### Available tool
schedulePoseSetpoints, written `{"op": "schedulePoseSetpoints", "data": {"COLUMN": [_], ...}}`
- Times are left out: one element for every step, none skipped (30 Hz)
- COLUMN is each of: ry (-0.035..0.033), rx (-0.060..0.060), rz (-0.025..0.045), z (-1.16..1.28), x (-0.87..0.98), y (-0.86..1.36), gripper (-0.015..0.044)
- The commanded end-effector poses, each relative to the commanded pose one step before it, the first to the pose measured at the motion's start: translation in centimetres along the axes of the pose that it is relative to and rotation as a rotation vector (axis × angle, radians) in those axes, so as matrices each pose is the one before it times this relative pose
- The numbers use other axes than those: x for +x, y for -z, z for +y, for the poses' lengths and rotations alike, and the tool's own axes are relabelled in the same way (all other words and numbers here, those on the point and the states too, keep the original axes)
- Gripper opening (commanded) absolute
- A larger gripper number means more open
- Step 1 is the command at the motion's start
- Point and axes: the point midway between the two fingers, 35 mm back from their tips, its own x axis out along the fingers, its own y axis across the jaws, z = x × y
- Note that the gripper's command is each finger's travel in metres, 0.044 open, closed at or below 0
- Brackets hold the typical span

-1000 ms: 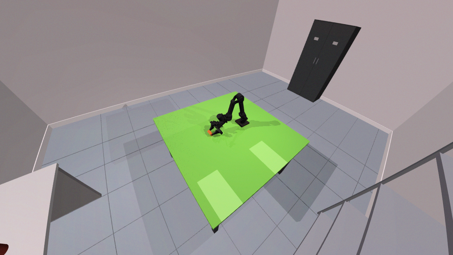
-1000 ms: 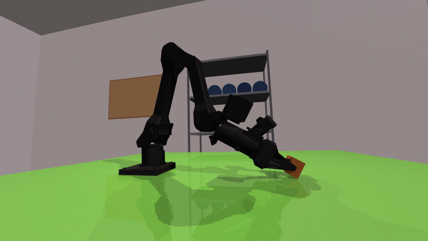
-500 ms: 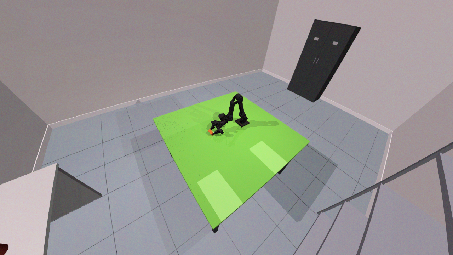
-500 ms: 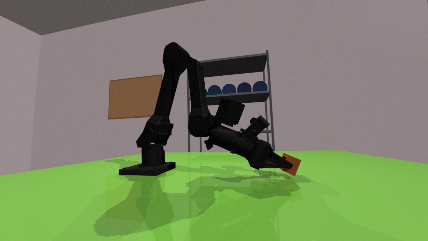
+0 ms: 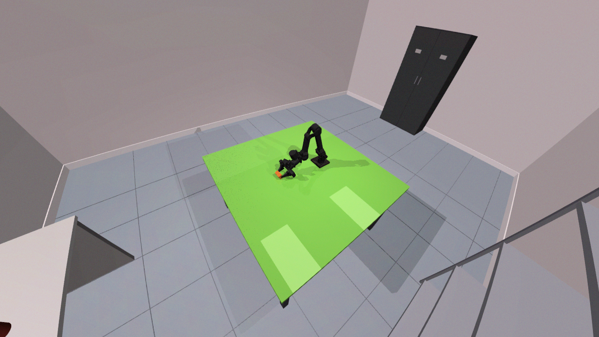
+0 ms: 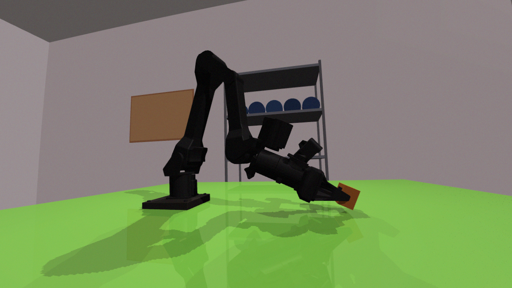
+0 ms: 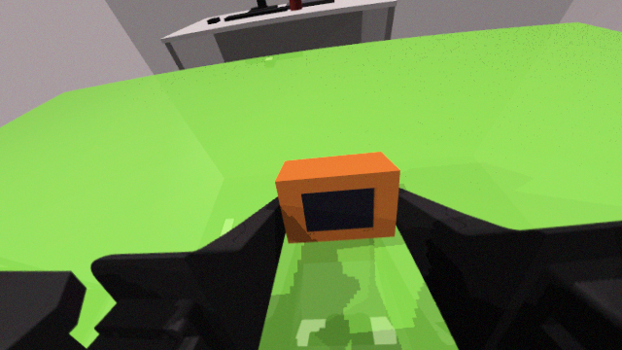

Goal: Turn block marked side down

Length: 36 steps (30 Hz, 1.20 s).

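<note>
The orange block (image 5: 278, 174) (image 6: 355, 197) (image 7: 387, 209) is held tilted, with its lowest edge close above the green table (image 5: 301, 217) (image 6: 89, 243) (image 7: 146, 126). Whether that edge touches the table I cannot tell. Its marked side, with a dark rectangle (image 7: 338, 210), faces back toward the arm and a little upward in the wrist view. My gripper (image 5: 281, 173) (image 6: 346, 197) (image 7: 335, 197) is shut on the block, one finger on each side. It points outward and slopes shallowly down. The block's far side is hidden in the wrist view.
The arm's base (image 5: 320, 162) (image 6: 175, 201) stands on the table behind the gripper. A white desk (image 7: 292, 21) stands beyond the table's far edge in the wrist view. A shelf rack (image 6: 321, 118) with blue round things and a brown board (image 6: 157, 116) are in the background.
</note>
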Motion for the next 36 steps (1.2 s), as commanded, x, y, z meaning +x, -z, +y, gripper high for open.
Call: {"op": "schedulePoseSetpoints", "data": {"ry": [-0.00538,0.0,0.0,0.0,0.0,0.0,0.0,0.0,0.0,0.0,0.0,0.0,0.0,0.0,0.0,0.0,0.0,0.0,0.0,0.0,0.0,0.0,0.0,0.0,0.0,0.0,0.0,0.0,0.0,0.0,0.0,0.0,0.0,0.0,0.0,0.0], "rx": [0.0027,0.0,0.0,0.0,0.0,0.0,0.0,0.0,0.0,0.0,0.0,0.0,0.0,0.0,0.0,0.0,0.0,0.0,0.0,0.0,0.0,0.0,0.0,0.0,0.0,0.0,0.0,0.0,0.0,0.0,0.0,0.0,0.0,0.0,0.0,0.0], "rz": [-0.00474,0.0,0.0,0.0,0.0,0.0,0.0,0.0,0.0,0.0,0.0,0.0,0.0,0.0,0.0,0.0,0.0,0.0,0.0,0.0,0.0,0.0,0.0,0.0,0.0,0.0,0.0,0.0,0.0,0.0,0.0,0.0,0.0,0.0,0.0,0.0], "z": [0.076,0.0,0.0,0.0,0.0,0.0,0.0,0.0,0.0,0.0,0.0,0.0,0.0,0.0,0.0,0.0,0.0,0.0,0.0,0.0,0.0,0.0,0.0,0.0,0.0,0.0,0.0,0.0,0.0,0.0,0.0,0.0,0.0,0.0,0.0,0.0], "x": [-0.002,0.0,0.0,0.0,0.0,0.0,0.0,0.0,0.0,0.0,0.0,0.0,0.0,0.0,0.0,0.0,0.0,0.0,0.0,0.0,0.0,0.0,0.0,0.0,0.0,0.0,0.0,0.0,0.0,0.0,0.0,0.0,0.0,0.0,0.0,0.0], "y": [-0.088,0.0,0.0,0.0,0.0,0.0,0.0,0.0,0.0,0.0,0.0,0.0,0.0,0.0,0.0,0.0,0.0,0.0,0.0,0.0,0.0,0.0,0.0,0.0,0.0,0.0,0.0,0.0,0.0,0.0,0.0,0.0,0.0,0.0,0.0,0.0], "gripper": [0.0236,0.0263,0.0289,0.0315,0.0341,0.0368,0.0394,0.042,0.044,0.044,0.044,0.044,0.044,0.044,0.044,0.044,0.044,0.044,0.044,0.044,0.044,0.044,0.044,0.044,0.044,0.044,0.044,0.044,0.044,0.044,0.044,0.044,0.044,0.044,0.044,0.044]}}
